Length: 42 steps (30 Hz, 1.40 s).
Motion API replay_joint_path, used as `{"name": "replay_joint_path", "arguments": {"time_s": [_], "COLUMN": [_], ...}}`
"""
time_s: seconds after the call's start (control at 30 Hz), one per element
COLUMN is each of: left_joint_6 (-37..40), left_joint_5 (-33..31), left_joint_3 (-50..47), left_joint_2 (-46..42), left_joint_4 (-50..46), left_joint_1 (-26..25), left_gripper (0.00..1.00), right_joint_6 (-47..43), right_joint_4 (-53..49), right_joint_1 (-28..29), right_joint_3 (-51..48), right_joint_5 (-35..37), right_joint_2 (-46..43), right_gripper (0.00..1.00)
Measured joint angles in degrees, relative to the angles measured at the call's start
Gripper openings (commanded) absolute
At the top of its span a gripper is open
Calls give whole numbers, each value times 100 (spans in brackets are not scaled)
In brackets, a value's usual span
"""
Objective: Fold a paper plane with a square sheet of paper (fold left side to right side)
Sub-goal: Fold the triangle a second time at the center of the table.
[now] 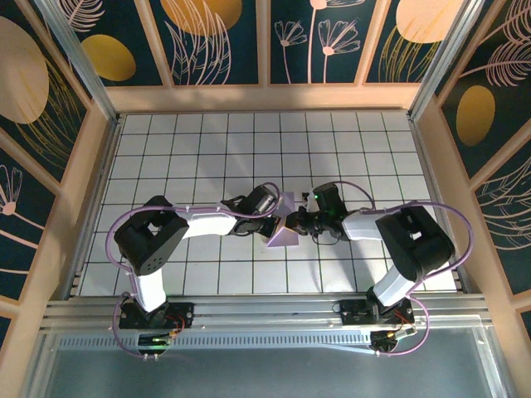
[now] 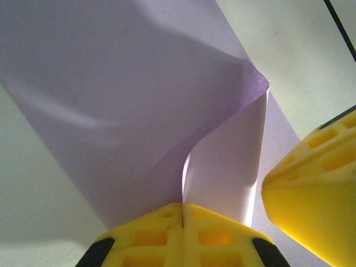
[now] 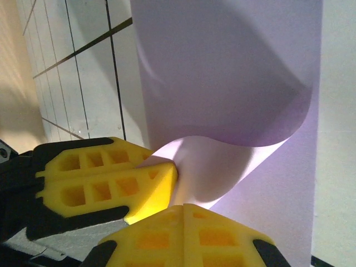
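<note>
Square sheet of paper (image 1: 283,235) sits mid-surface, right between the two arms, a few tile rows out from their bases. Lavender, plain, no marks. From the top camera, part of it shows as a pointed flap lying toward the near side and part is raised up between the tool tips.

Left tool (image 2: 182,213): yellow fingers pressed together, pinching the sheet's edge. In the left wrist view the paper rises out of the seam, curls over in a soft loop and spreads wide above.

Right tool (image 3: 184,210): fingers also pressed together, close to the sheet. In the right wrist view the paper bends up from the left tool's tips into a rounded, uncreased fold.

The two tools are just beside each other, tips nearly meeting at the same bit of paper. White gridded surface (image 1: 207,157) is under everything. Whether the flap is fully flat, can't tell.
</note>
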Motion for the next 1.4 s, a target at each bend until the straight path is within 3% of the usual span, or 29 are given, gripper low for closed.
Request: {"name": "replay_joint_path", "arguments": {"time_s": [0.83, 1.03, 1.2, 1.4], "left_joint_6": [20, 15, 13, -13], "left_joint_5": [22, 20, -35, -310], "left_joint_3": [0, 0, 0, 0], "left_joint_2": [2, 2, -57, -697], "left_joint_4": [0, 0, -52, -417], "left_joint_1": [0, 0, -2, 44], "left_gripper": [3, 13, 29, 40], "right_joint_6": [-83, -199, -262, -308], "right_joint_4": [-205, -372, -437, -439], "right_joint_1": [72, 76, 87, 87], "right_joint_3": [275, 354, 385, 385], "right_joint_5": [81, 142, 160, 160], "right_joint_2": [417, 455, 459, 459], "right_gripper": [0, 0, 0, 0]}}
